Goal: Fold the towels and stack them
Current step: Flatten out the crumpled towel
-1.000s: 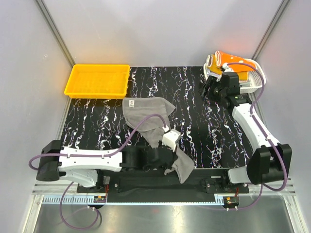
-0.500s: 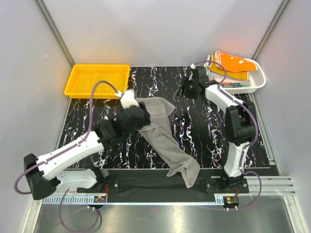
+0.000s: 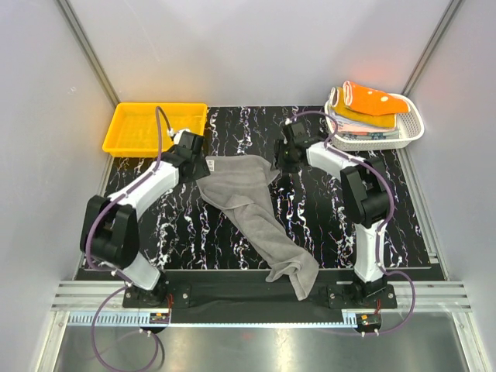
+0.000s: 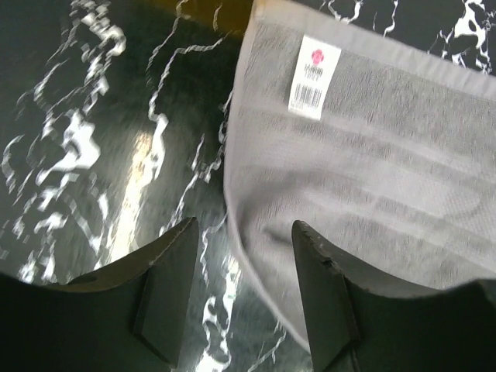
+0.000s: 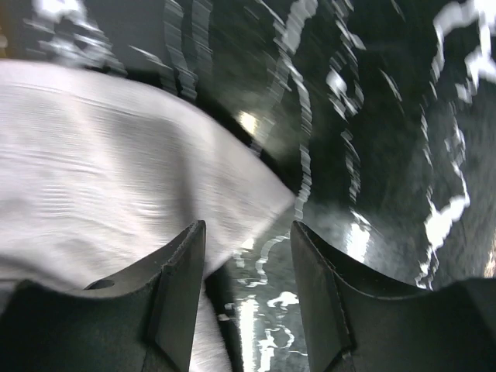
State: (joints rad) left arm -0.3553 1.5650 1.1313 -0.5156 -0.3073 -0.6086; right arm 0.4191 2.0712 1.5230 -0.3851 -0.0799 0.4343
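A grey towel (image 3: 252,213) lies stretched on the black marbled table, from the far middle to the near edge, where its end hangs over. My left gripper (image 3: 198,163) is open over the towel's far left corner; in the left wrist view the towel (image 4: 364,178) with its white label (image 4: 314,77) lies under the right finger. My right gripper (image 3: 284,157) is open at the towel's far right corner; that corner (image 5: 116,178) shows in the right wrist view. Folded orange and other towels (image 3: 368,101) lie stacked in the white basket (image 3: 411,128).
A yellow plastic tray (image 3: 155,128) stands at the far left of the table, just behind my left gripper. The white lattice basket stands at the far right corner. Grey walls close in the table on three sides.
My left arm has swung from the near middle to the towel's far left corner, letting the towel go. My right arm has moved from the basket to the towel's far right corner.
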